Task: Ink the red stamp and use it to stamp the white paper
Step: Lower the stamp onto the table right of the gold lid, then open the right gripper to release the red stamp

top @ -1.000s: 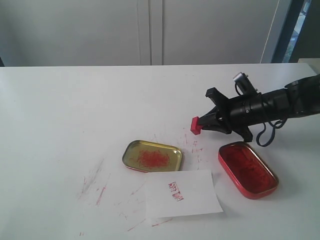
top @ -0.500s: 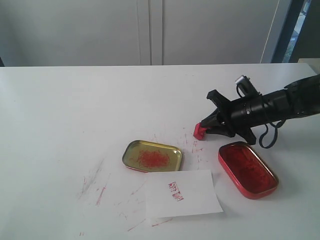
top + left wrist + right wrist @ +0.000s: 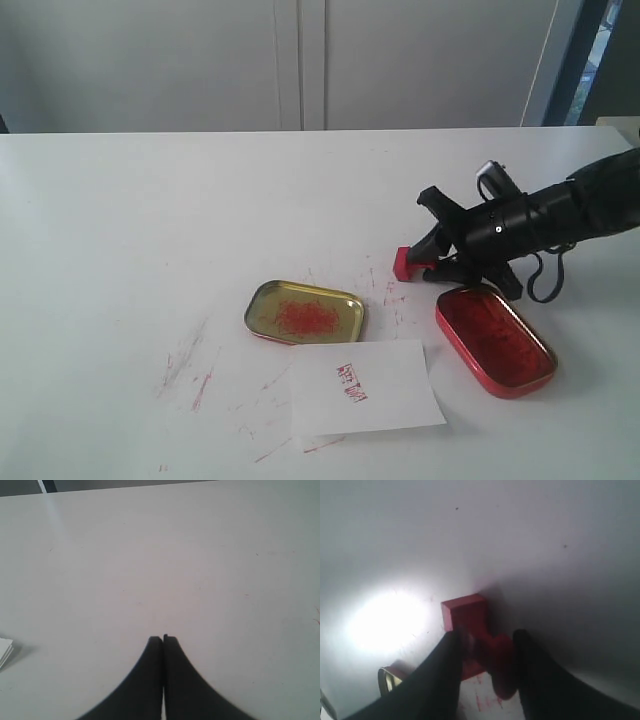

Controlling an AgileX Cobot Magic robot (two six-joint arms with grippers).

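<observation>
Paper (image 3: 400, 395) bears a print, right gripper (image 3: 425, 262) opened around stamp (image 3: 404, 264) between its jaws, low over table (image 3: 150, 220), stamp set down; next: lift clear; left gripper (image 3: 163, 639) jaws together.

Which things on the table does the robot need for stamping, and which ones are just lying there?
For the job:
- red stamp, set down between the right gripper's open jaws
- red ink tin
- white paper, which already has a red print

Just lying about:
- gold tin with red smears
- red streaks on the table
- left gripper, shut and holding nothing
</observation>
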